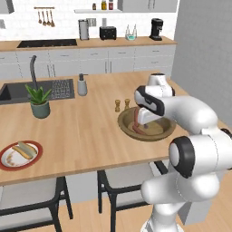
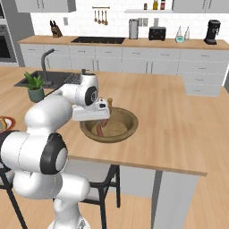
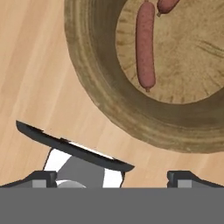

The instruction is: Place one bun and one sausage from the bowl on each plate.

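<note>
Wooden bowl (image 3: 109, 109) in hand view reveals two sausages (image 3: 145, 43)

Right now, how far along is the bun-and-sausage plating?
Done: the red-rimmed plate at the counter's left already carries a bun. In hand: nothing; the gripper is open, above the bowl. Left: sausages lie in the bowl; no second plate can be made out.
</note>
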Robot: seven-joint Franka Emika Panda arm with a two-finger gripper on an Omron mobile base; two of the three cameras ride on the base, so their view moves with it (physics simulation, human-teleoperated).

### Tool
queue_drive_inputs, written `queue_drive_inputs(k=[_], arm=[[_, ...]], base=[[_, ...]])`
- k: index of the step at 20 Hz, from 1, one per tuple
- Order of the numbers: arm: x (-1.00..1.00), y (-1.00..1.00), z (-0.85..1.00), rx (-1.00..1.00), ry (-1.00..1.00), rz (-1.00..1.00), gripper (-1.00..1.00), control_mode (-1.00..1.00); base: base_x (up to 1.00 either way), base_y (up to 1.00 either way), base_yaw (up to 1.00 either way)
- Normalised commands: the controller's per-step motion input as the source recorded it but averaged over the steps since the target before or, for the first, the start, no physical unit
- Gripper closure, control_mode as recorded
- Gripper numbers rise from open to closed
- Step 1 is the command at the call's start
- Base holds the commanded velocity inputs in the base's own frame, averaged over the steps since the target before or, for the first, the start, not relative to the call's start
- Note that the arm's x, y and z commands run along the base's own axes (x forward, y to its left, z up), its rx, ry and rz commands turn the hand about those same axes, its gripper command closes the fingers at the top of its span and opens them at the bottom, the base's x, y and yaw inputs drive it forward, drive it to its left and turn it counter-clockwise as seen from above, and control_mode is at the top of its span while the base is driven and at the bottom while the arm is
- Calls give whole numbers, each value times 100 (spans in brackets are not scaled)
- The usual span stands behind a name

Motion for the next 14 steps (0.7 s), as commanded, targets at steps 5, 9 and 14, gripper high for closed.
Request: queue_drive_inputs(k=[5, 9, 14], arm=[[31, 0, -35, 0, -7, 0, -100, -100], [28, 0, -44, 1, -9, 0, -100, -100], [28, 0, -30, 8, -2, 0, -100, -100]], base=[[0, 0, 0], [0, 0, 0], [0, 0, 0]])
